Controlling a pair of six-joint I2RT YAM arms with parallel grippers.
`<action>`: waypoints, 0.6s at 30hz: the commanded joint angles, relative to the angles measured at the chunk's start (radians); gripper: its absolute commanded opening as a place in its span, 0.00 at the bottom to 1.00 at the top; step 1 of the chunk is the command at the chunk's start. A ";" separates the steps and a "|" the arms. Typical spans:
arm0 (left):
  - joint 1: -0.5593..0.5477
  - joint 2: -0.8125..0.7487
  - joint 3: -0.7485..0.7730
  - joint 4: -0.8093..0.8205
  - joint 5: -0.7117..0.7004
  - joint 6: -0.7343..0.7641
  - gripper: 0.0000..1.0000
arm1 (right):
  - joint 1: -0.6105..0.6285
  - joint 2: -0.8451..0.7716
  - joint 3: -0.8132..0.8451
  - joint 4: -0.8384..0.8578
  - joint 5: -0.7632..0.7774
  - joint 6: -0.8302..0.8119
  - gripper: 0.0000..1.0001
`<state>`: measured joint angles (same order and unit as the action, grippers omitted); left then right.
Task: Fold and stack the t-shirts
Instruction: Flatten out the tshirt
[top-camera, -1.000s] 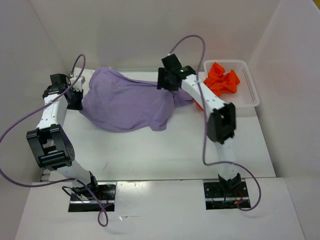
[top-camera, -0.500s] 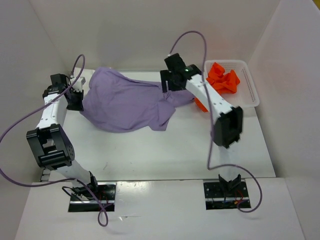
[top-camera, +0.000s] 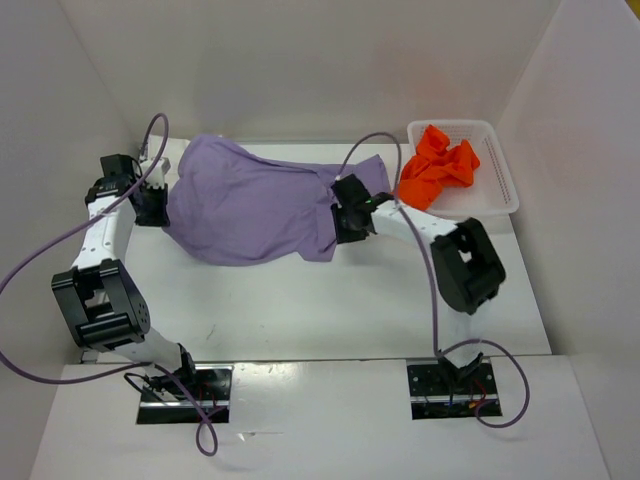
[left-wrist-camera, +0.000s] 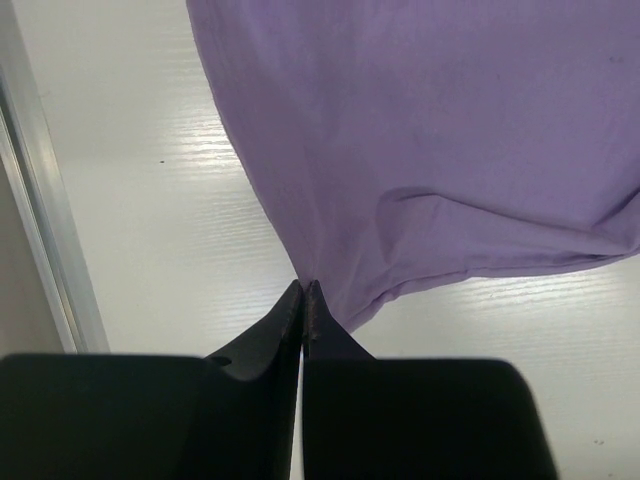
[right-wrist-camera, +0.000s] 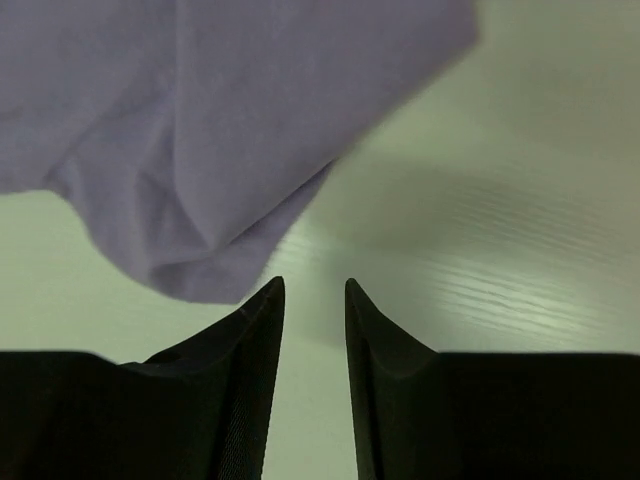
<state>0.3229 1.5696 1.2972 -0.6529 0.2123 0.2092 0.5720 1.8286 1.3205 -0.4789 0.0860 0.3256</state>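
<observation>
Left claw (left-wrist-camera: 304, 292) is clenched, its two tips pressed together on the left edge of the purple shirt (top-camera: 250, 205), which lies spread and rumpled across the far half of the table (top-camera: 330, 300). Right claw (right-wrist-camera: 314, 292) hangs low over the table by the shirt's right corner, fingers slightly apart with nothing between them and the cloth just beyond its tips. Off at the far right, the orange shirt (top-camera: 437, 165) sits bunched up in the white basket (top-camera: 503, 190), spilling over its left side near the purple one.
</observation>
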 joint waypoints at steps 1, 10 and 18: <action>-0.001 -0.054 -0.009 0.021 0.030 -0.013 0.00 | 0.075 0.062 0.057 0.063 0.001 0.030 0.36; -0.001 -0.063 -0.009 0.021 0.021 -0.013 0.00 | 0.141 0.178 0.109 0.000 0.075 0.004 0.58; -0.001 -0.063 -0.009 0.012 0.012 -0.013 0.00 | 0.141 0.126 0.098 0.028 0.063 0.024 0.60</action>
<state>0.3229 1.5455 1.2957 -0.6510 0.2142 0.2054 0.7155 2.0037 1.3964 -0.4866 0.1425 0.3347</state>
